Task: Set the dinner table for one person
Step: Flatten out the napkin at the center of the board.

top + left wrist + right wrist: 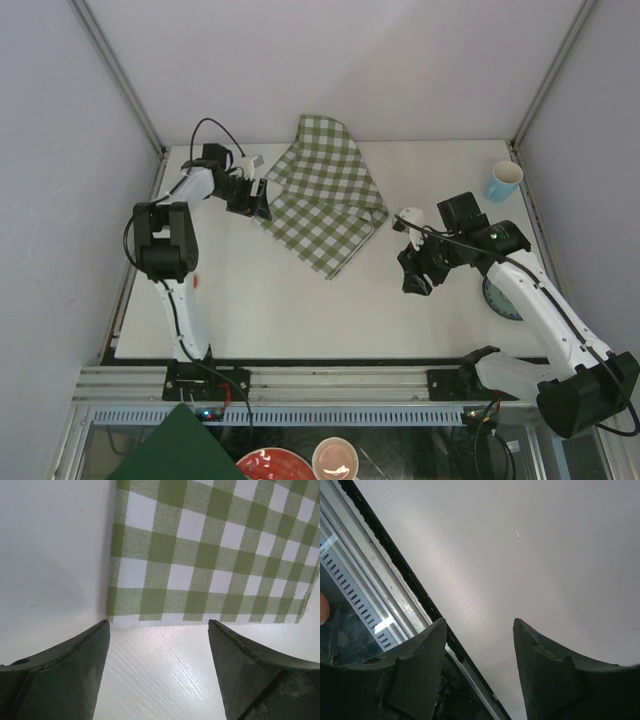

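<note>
The dinner table [260,300] is a large off-white top with a metal frame edge. A green-and-white checked cloth [325,195] lies partly folded at its back middle. My left gripper [258,205] sits at the cloth's left side. In the left wrist view that gripper [157,625] is open over bare table, and the cloth's hem [210,550] lies just past the fingertips without touching them. My right gripper [412,278] hovers right of centre. In the right wrist view it [480,622] is open and holds nothing, with the table's front frame [385,580] below.
A light blue cup [504,181] stands at the back right corner. A teal plate [497,298] lies at the right edge, partly hidden by the right arm. Below the front rail sit a red bowl [272,465], a pale cup [336,458] and a green sheet [180,448].
</note>
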